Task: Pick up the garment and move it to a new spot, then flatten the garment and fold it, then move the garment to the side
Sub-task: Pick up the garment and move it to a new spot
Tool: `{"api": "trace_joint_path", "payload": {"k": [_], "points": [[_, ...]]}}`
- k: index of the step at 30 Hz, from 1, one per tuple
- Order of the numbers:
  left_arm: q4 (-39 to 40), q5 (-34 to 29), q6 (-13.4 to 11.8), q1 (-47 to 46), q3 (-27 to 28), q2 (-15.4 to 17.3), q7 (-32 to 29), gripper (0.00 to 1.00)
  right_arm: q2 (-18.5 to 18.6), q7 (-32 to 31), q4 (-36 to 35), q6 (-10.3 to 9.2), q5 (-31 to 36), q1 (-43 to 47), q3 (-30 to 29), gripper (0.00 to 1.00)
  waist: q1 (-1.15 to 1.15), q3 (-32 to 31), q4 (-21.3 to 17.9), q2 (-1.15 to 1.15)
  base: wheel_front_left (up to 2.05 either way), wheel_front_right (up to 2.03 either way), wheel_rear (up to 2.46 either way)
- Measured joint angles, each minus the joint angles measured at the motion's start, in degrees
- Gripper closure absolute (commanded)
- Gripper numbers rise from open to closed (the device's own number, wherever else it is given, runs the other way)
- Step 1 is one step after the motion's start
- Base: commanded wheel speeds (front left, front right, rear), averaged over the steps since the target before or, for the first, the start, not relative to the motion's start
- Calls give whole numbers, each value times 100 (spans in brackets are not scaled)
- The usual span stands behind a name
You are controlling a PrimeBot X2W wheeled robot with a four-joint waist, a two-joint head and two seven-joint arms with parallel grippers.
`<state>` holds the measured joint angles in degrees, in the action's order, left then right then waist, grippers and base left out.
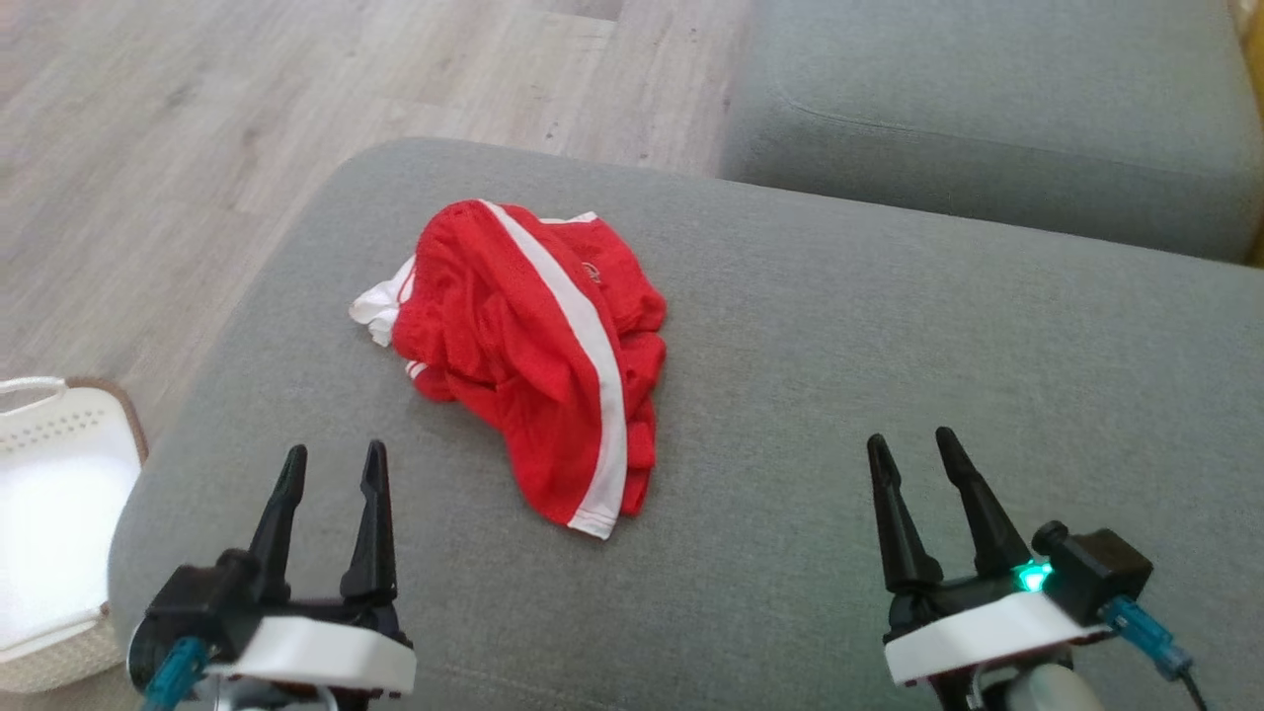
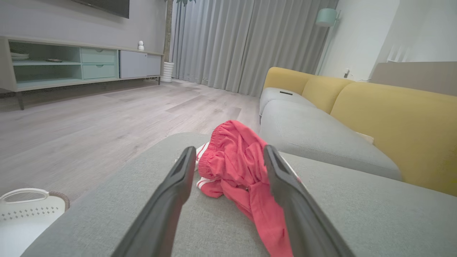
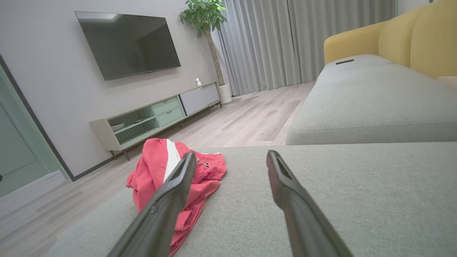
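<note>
A crumpled red garment (image 1: pixel 533 351) with a white stripe and white trim lies bunched on the grey sofa cushion (image 1: pixel 839 326), left of its middle. My left gripper (image 1: pixel 334 464) hovers open at the lower left, short of the garment's near edge. At the lower right my right gripper (image 1: pixel 913 449) is open too, well to the right of the cloth. The left wrist view has the garment (image 2: pixel 235 164) straight ahead between my open left gripper (image 2: pixel 228 151). The right wrist view has the garment (image 3: pixel 160 171) off to the left of my open right gripper (image 3: pixel 231 155).
A white basket (image 1: pixel 54 513) stands on the wooden floor (image 1: pixel 178 148) beside the cushion's left end. A second grey seat cushion (image 1: pixel 987 109) lies beyond, with yellow backrests (image 2: pixel 396 121). A TV cabinet (image 3: pixel 157 114) and curtains (image 2: pixel 246 43) stand across the room.
</note>
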<state>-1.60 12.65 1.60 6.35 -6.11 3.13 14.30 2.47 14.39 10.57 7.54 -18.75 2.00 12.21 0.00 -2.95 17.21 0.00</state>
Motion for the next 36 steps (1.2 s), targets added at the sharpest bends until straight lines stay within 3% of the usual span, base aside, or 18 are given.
{"api": "trace_joint_path", "payload": {"k": [11, 15, 22, 24, 30, 36], "points": [[-32, -156, 73, 34, 146, -1, -1, 0, 0, 0, 16, 0, -24, 1, 59, 0, 0, 51, 27, 0, 0, 0, 0], [-136, -391, 222, -104, 188, 3, -1, 0, 0, 0, -2, -1, 2, -2, 4, 0, 0, 184, -70, 0, 0, 0, 0], [-1381, -704, 513, -1732, -69, 547, -42, 0, 2, 0, -97, 0, 170, -164, -166, 0, 1, 710, -289, 0, 0, 0, 0], [-1958, -677, 552, -2763, -252, 817, -503, 0, 3, 0, -154, 0, 222, -383, -199, 0, 1, 976, -408, 0, 0, 0, 0], [-2788, -202, 555, -4256, -876, 1192, -1535, 0, 9, 1, -187, -1, 224, -669, -232, 0, 2, 1401, -651, 0, 0, 0, 0], [-3654, 283, 597, -5130, -1475, 1658, -2443, 0, 13, 9, -187, -1, 209, -873, -134, 0, 2, 1785, -1010, 0, 0, 0, 0]]}}
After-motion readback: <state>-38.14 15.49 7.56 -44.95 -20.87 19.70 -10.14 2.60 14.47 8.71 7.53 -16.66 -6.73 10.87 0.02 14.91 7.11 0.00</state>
